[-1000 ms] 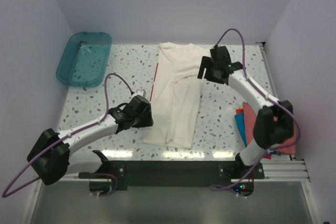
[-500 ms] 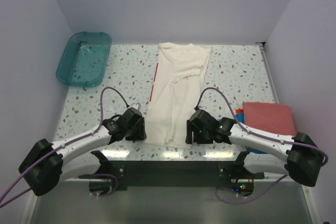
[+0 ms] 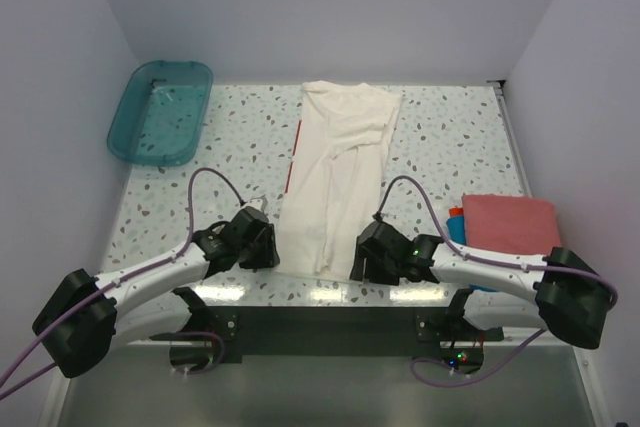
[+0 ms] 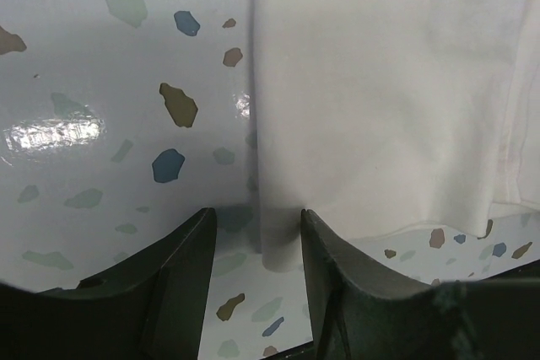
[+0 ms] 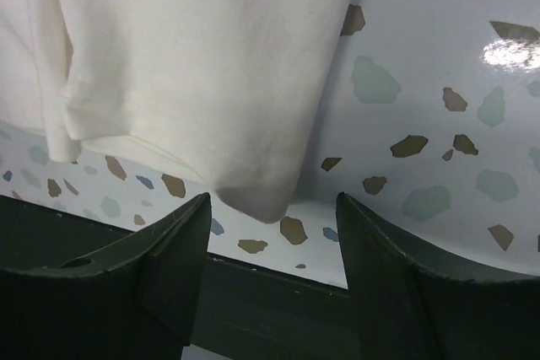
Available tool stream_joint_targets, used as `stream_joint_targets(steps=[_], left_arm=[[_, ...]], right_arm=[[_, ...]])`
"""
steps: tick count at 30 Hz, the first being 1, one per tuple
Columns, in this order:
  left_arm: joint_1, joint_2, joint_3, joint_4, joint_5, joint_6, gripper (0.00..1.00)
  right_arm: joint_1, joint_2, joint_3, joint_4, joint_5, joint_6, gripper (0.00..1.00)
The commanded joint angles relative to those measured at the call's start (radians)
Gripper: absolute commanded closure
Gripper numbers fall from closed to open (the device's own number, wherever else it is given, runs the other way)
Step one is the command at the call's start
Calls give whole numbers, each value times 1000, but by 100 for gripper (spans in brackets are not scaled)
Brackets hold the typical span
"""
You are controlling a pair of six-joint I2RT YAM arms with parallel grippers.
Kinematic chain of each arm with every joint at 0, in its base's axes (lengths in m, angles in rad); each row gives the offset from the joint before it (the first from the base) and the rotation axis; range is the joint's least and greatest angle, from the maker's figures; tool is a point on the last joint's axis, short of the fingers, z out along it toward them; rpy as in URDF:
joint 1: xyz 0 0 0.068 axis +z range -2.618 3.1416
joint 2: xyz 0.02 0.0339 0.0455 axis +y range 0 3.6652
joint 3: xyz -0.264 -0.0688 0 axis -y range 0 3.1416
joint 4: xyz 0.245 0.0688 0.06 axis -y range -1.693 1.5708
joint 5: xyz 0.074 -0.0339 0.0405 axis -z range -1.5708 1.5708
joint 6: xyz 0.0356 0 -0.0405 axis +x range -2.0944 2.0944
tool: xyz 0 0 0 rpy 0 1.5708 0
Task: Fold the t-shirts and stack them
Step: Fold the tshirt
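A cream-white t-shirt (image 3: 335,177) lies folded into a long strip down the middle of the table, with a red mark (image 3: 296,142) along its left edge. My left gripper (image 3: 270,253) stands open at the shirt's near left corner. In the left wrist view that corner (image 4: 280,252) lies between the left gripper's (image 4: 256,218) fingers, unpinched. My right gripper (image 3: 360,263) stands open at the near right corner (image 5: 257,196), which sits between the right gripper's (image 5: 272,203) fingers. A folded salmon-red t-shirt (image 3: 510,222) rests at the right on a blue one (image 3: 458,232).
A translucent teal tub (image 3: 160,112) stands at the far left corner. The table's dark front edge (image 5: 253,292) runs just below the right gripper. White walls close in the table on the left, back and right.
The right arm swung from the shirt's far right end down to its near right corner, uncovering the salmon-red shirt. The left gripper moved nearer, to the near left corner.
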Motion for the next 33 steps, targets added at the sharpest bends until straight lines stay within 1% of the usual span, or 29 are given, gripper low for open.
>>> stream_joint_targets(steps=[1, 2, 3, 5, 6, 9, 10, 11, 12, 13, 15, 16, 18, 19, 21, 22, 24, 28, 33], left_arm=[[-5, 10, -25, 34, 20, -13, 51], [-7, 10, -30, 36, 26, -11, 51], [-7, 7, -32, 38, 27, -13, 51], [-10, 7, -41, 41, 30, -17, 52], [-11, 7, -45, 45, 34, -24, 53], [-14, 10, -68, 59, 50, -42, 56], [-16, 10, -79, 61, 53, -47, 59], [-17, 8, -84, 61, 57, -50, 60], [-18, 7, -88, 62, 58, -54, 62], [-21, 4, -96, 64, 61, -56, 69], [-24, -4, -99, 67, 66, -60, 75], [-30, -13, -101, 67, 66, -63, 83], [-39, -22, -101, 62, 66, -76, 88], [-51, -37, -102, 61, 66, -80, 93], [-67, -51, -107, 54, 66, -105, 96], [-82, -65, -107, 50, 64, -111, 100], [-103, -82, -105, 33, 60, -134, 100], [-181, -125, -96, 5, 28, -180, 100], [-270, -119, -82, -1, -5, -247, 100]], right_arm=[[6, 1, -34, 81, 33, 69, 36], [6, -2, -49, 87, 35, 86, 36], [6, -7, -57, 95, 33, 96, 39], [6, -9, -82, 127, 24, 124, 49], [6, -7, -89, 135, 20, 133, 57], [6, -18, -123, 161, 13, 168, 68], [6, -28, -134, 164, 13, 176, 76], [6, -35, -149, 164, 15, 185, 80], [6, -45, -157, 162, 17, 188, 83], [6, -53, -160, 146, 18, 188, 90], [6, -90, -171, 126, 21, 188, 95], [6, -100, -177, 107, 21, 187, 98], [6, -137, -177, 86, 21, 176, 100], [6, -151, -175, 57, 23, 170, 100], [5, -191, -172, 26, 21, 153, 100], [6, -206, -168, -8, 23, 147, 100], [5, -269, -162, -45, 24, 127, 100], [22, -363, -123, -161, 24, 77, 100], [49, -375, -83, -226, 35, 40, 100]])
